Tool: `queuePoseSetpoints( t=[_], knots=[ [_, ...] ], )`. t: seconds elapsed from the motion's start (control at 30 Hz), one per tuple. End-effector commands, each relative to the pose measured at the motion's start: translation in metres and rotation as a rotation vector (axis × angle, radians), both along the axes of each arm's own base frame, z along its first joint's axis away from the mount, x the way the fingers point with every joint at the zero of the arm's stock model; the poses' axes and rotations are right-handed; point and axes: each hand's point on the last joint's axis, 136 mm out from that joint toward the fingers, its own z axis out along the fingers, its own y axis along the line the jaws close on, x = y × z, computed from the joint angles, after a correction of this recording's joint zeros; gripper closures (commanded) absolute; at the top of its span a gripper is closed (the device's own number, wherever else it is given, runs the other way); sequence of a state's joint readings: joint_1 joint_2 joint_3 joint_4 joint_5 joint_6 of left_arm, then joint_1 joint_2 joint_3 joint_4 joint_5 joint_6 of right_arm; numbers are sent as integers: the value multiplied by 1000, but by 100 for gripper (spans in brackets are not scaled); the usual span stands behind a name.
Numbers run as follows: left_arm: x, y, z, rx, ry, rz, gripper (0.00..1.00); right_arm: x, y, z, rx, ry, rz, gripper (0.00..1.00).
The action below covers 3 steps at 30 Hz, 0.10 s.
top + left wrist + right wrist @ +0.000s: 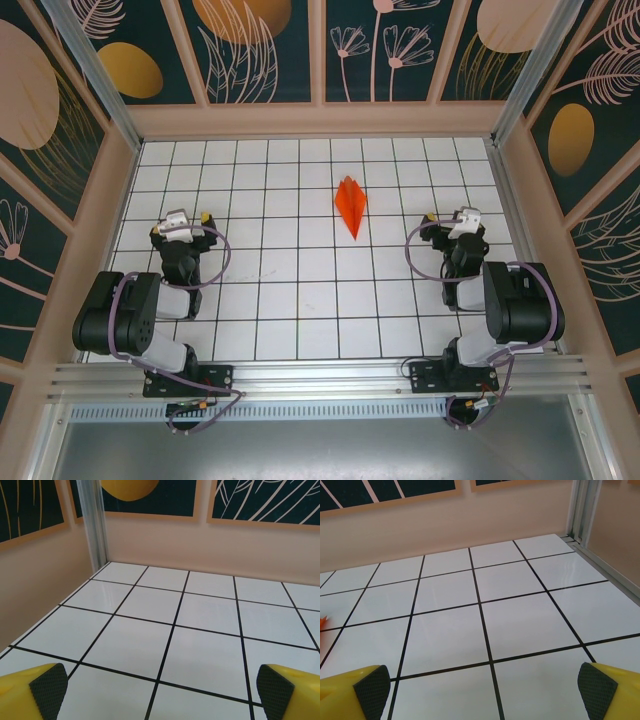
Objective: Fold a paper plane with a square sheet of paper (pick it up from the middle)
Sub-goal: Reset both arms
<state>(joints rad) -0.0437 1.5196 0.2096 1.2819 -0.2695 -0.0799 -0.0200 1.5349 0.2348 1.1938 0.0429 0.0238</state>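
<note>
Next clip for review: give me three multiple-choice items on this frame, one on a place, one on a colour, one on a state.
1. Where is the paper plane?
A. Leaning on the far wall
B. On the table, out in its middle part
C. At the near edge

2. What colour is it?
A. White
B. Blue
C. Orange

3. How do the left gripper and right gripper stand?
A. Both open, empty
B. Both shut on paper
C. One open, one shut

Answers: 1 B, it lies on the white tiles, apart from both grippers; 2 C, bright orange against the white grid; 3 A, each wrist view shows the jaws wide apart with nothing between.
</note>
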Motion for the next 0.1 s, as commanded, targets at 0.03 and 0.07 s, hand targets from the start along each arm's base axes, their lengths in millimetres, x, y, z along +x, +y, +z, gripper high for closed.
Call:
queuePoseSetpoints(
  t=[0.03, 0.07],
  knots=[
    [3, 4, 9, -15, -38, 14, 2, 2, 1, 10, -7, -45, 18, 1],
    [3, 4, 10, -14, -41, 14, 1, 1, 5, 10, -6, -46, 42, 1]
  ],
)
